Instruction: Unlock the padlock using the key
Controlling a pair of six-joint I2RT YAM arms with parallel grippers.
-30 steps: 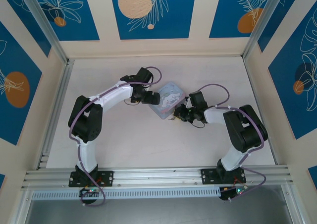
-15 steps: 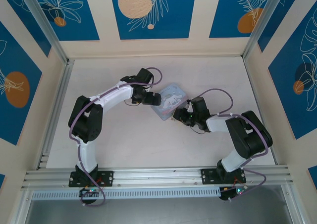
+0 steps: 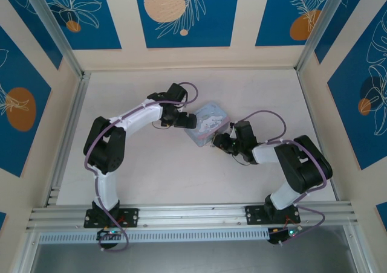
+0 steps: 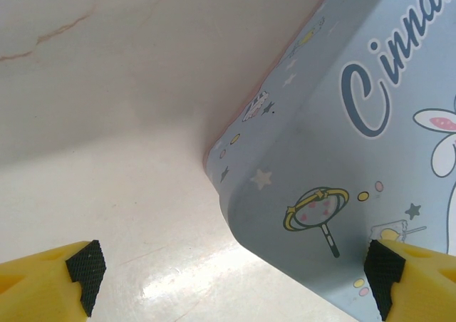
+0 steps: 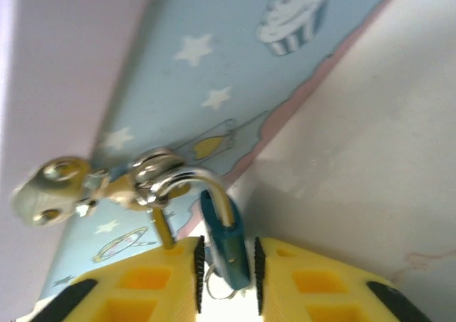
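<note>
The small teal padlock (image 5: 229, 247) hangs by its silver shackle (image 5: 206, 183) from the brass hasp (image 5: 146, 172) on the pale blue cartoon tin (image 5: 214, 65). My right gripper (image 5: 226, 254) is closed around the padlock body, one yellow finger on each side. A thin wire ring (image 5: 217, 285) shows under the padlock; I cannot make out the key itself. In the top view the right gripper (image 3: 219, 143) sits at the tin's (image 3: 207, 121) near corner and the left gripper (image 3: 187, 121) at its left edge. The left gripper (image 4: 235, 276) is open wide, straddling a tin corner (image 4: 285, 194).
The tin lies mid-table between the two arms. Bare pale tabletop (image 3: 157, 170) spreads around it. Aluminium rails (image 3: 66, 128) and patterned walls (image 3: 181, 13) enclose the table on three sides.
The right arm's elbow dropped toward the near edge and its gripper shifted slightly along the tin's near corner. The left arm and the tin have stayed put.
</note>
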